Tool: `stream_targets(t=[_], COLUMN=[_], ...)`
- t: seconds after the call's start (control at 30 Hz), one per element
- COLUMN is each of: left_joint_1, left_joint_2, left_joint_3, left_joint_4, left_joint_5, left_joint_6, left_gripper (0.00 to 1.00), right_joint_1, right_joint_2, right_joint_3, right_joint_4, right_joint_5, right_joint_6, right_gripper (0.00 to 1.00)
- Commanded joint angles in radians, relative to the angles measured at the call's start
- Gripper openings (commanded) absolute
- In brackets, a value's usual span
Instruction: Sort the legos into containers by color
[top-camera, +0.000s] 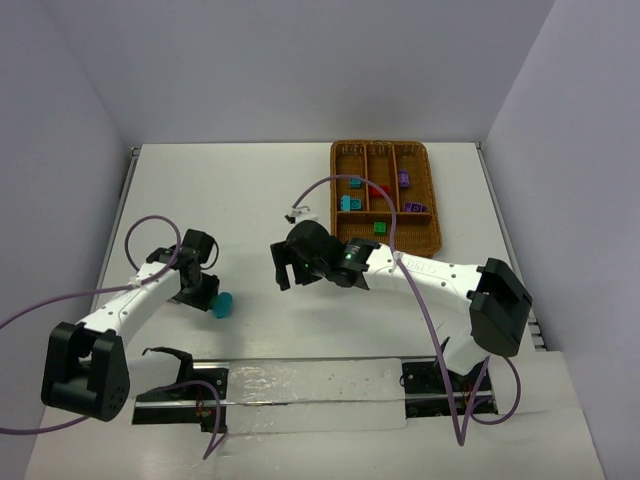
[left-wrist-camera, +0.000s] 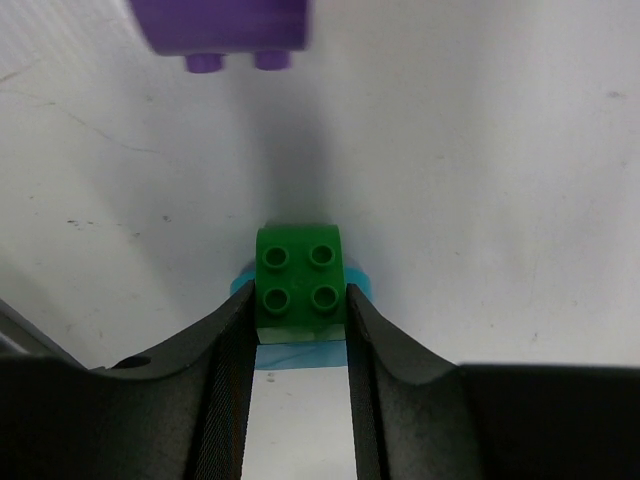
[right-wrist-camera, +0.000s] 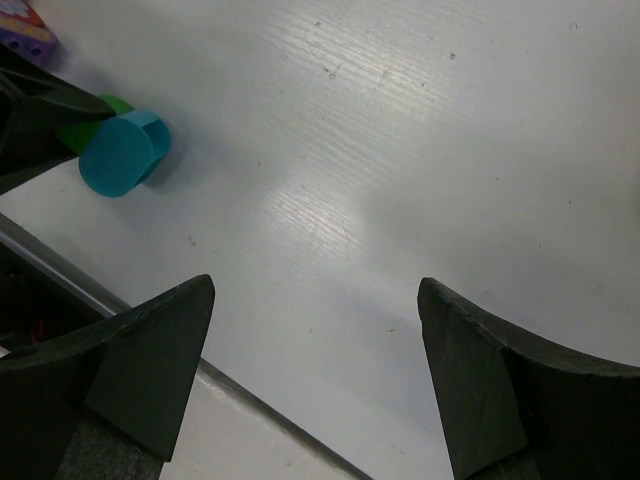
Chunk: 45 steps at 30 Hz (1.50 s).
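Note:
In the left wrist view my left gripper is shut on a green brick that is stuck to a round teal-blue piece. A purple brick lies on the table just ahead of it. In the top view the left gripper is low at the table's left, with the teal piece at its tip. My right gripper is open and empty mid-table; its camera sees the teal piece. The wicker tray at the back right holds teal, red, purple and green bricks.
The white table's front edge has a metal rail where the arm bases are bolted. Purple cables loop from both arms. Grey walls close in the left, back and right sides.

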Motion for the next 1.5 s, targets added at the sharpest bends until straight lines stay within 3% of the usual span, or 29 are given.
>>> stream_targets(t=[0.0, 0.1, 0.17, 0.33, 0.6, 0.7, 1.1, 1.4, 1.47], left_joint_1=[0.006, 0.004, 0.004, 0.004, 0.004, 0.004, 0.004, 0.004, 0.004], left_joint_2=[-0.012, -0.06, -0.092, -0.078, -0.085, -0.089, -0.128, -0.143, -0.148], left_joint_3=[0.104, 0.173, 0.212, 0.318, 0.305, 0.327, 0.358, 0.342, 0.339], left_joint_4=[0.135, 0.26, 0.318, 0.378, 0.502, 0.488, 0.454, 0.452, 0.452], left_joint_5=[0.068, 0.191, 0.257, 0.437, 0.607, 0.619, 0.637, 0.645, 0.65], left_joint_6=[0.202, 0.422, 0.481, 0.526, 0.48, 0.491, 0.515, 0.516, 0.518], left_gripper=[0.0, 0.0, 0.0, 0.0, 0.0, 0.0, 0.0, 0.0, 0.0], right_joint_1=[-0.002, -0.015, -0.033, -0.103, -0.108, -0.108, -0.11, -0.11, -0.108], right_joint_2=[-0.022, -0.07, -0.112, -0.253, -0.218, -0.198, -0.067, 0.008, 0.015], right_joint_3=[0.027, 0.011, -0.009, -0.089, -0.074, -0.068, 0.04, 0.094, 0.092], right_joint_4=[-0.01, 0.001, 0.026, 0.161, 0.287, 0.359, 0.386, 0.442, 0.467], right_joint_5=[0.024, 0.008, -0.025, -0.195, -0.327, -0.361, -0.303, -0.326, -0.334], right_joint_6=[-0.008, -0.033, -0.052, -0.06, -0.036, -0.03, -0.029, -0.009, 0.001], right_gripper=[0.9, 0.9, 0.9, 0.9, 0.91, 0.92, 0.91, 0.77, 0.68])
